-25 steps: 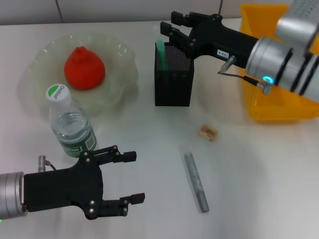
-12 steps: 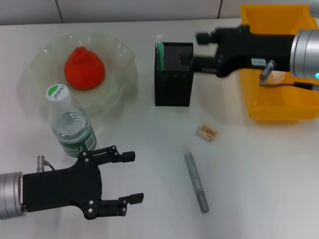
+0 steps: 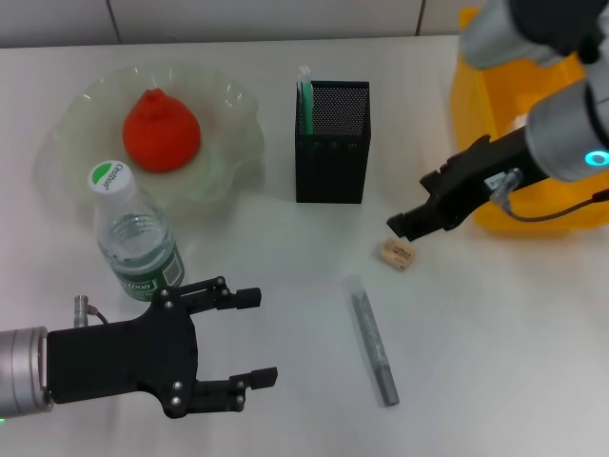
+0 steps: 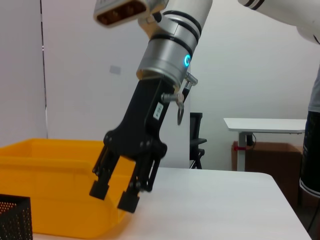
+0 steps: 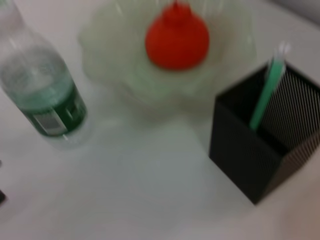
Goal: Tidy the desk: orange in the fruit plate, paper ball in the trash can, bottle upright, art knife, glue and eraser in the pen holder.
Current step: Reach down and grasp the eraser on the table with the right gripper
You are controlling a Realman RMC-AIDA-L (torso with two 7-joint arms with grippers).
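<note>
Fingers [image 4: 116,192] of right gripper [image 3: 407,221] apparently spread, empty, just above eraser [image 3: 397,253]; art knife [image 3: 372,341] nearby; left gripper [image 3: 249,338] released.

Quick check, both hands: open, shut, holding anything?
Left hand: open, empty, hovering near the water bottle.
Right hand: open, empty, just above the eraser.

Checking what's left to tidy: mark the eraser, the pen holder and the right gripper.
eraser [image 3: 397,253], head view, middle of its top face.
pen holder [image 3: 329,171], head view, front mesh wall.
right gripper [image 3: 403,227], head view, between its fingertips.
</note>
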